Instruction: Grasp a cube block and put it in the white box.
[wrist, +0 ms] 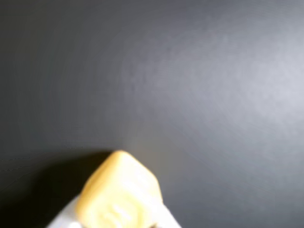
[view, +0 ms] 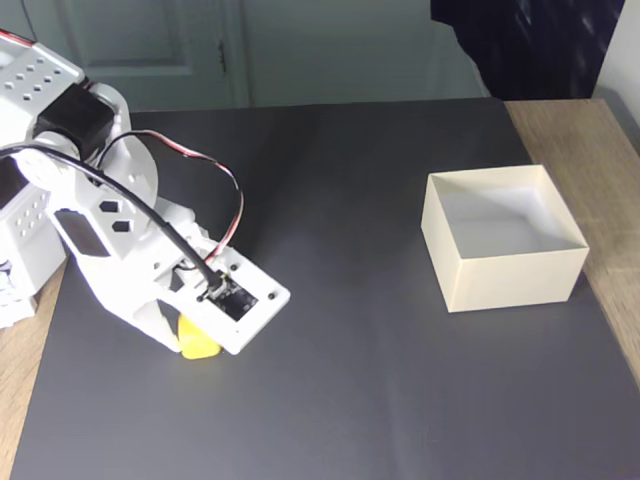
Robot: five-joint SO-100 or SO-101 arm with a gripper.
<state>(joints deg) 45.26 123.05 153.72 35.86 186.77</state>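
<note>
White printed arm [view: 110, 230], black servo, black and red cables

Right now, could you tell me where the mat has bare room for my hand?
In the fixed view, the dark mat lies bare between the gripper and the box, along its near edge, and behind the box up to the far edge. The left side is crowded: the arm hangs over it, with the cube at the gripper.
</note>
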